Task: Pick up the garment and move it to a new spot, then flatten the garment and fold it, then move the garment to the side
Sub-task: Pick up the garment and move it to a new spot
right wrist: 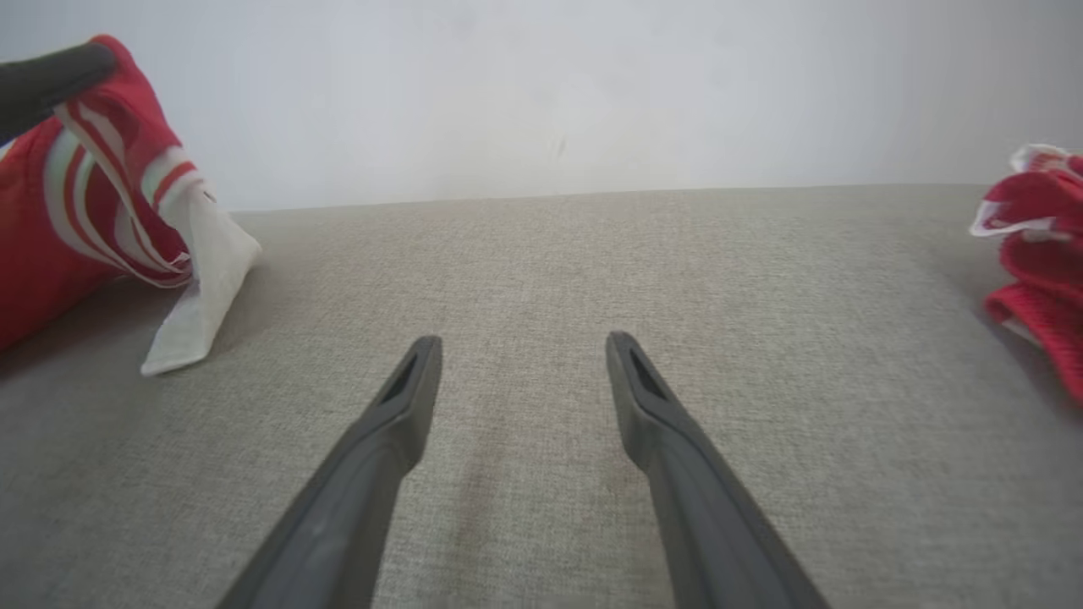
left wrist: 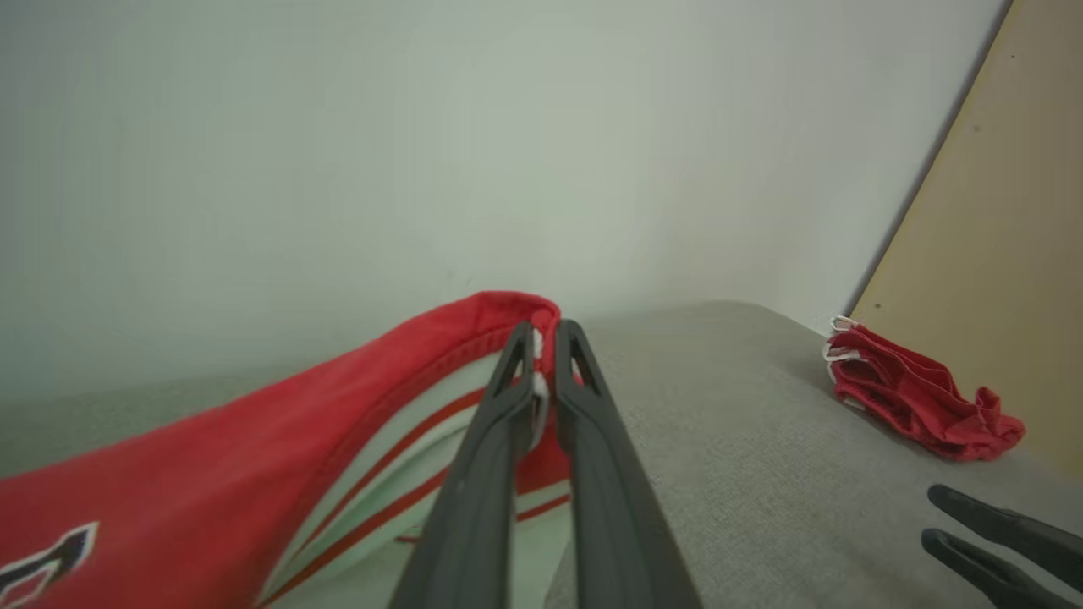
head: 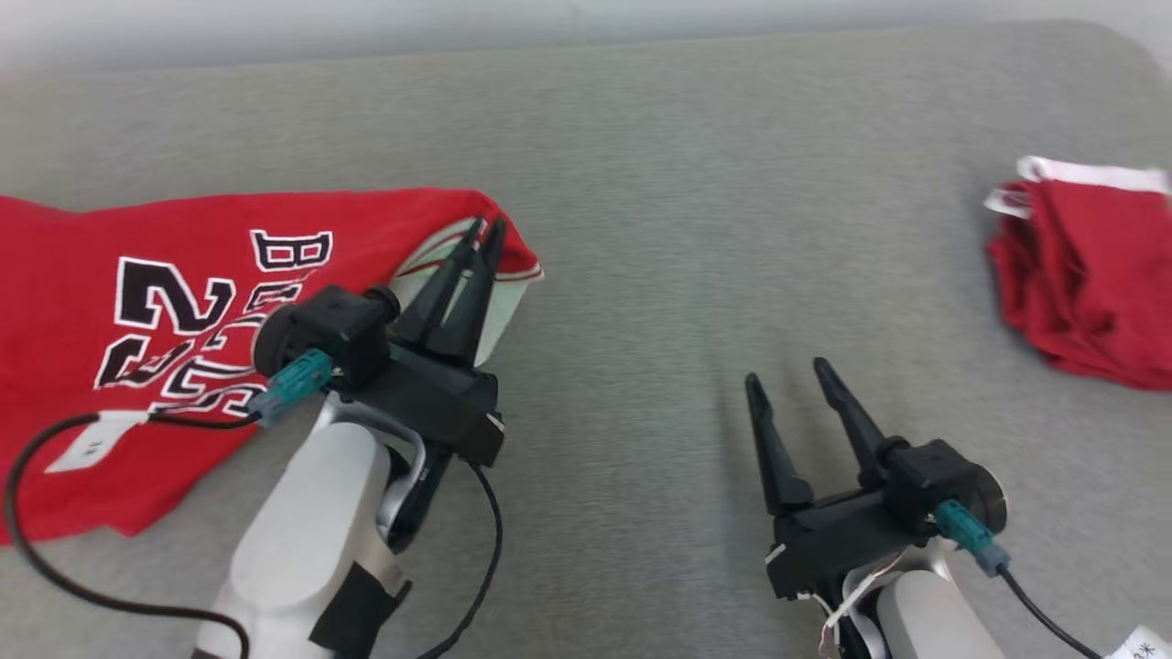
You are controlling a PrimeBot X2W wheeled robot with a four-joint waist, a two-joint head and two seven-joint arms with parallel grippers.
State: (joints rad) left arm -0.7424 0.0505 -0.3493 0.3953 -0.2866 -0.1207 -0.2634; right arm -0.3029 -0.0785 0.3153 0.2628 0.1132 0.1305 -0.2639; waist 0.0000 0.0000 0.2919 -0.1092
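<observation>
The garment (head: 137,302) is a red jersey with black and white lettering, spread over the left of the grey surface. My left gripper (head: 485,229) is shut on the garment's right edge, near its red and white striped trim, and holds that edge lifted. In the left wrist view the two fingertips (left wrist: 546,334) pinch the red hem (left wrist: 499,309). The lifted corner (right wrist: 127,169) also shows in the right wrist view. My right gripper (head: 787,371) hovers open over bare surface at the lower right, its fingers (right wrist: 415,372) spread with nothing between them.
A second red garment with white trim (head: 1090,275) lies crumpled at the far right edge of the surface (head: 641,275). A pale wall runs behind, and a tan panel (left wrist: 998,211) stands at the right in the left wrist view.
</observation>
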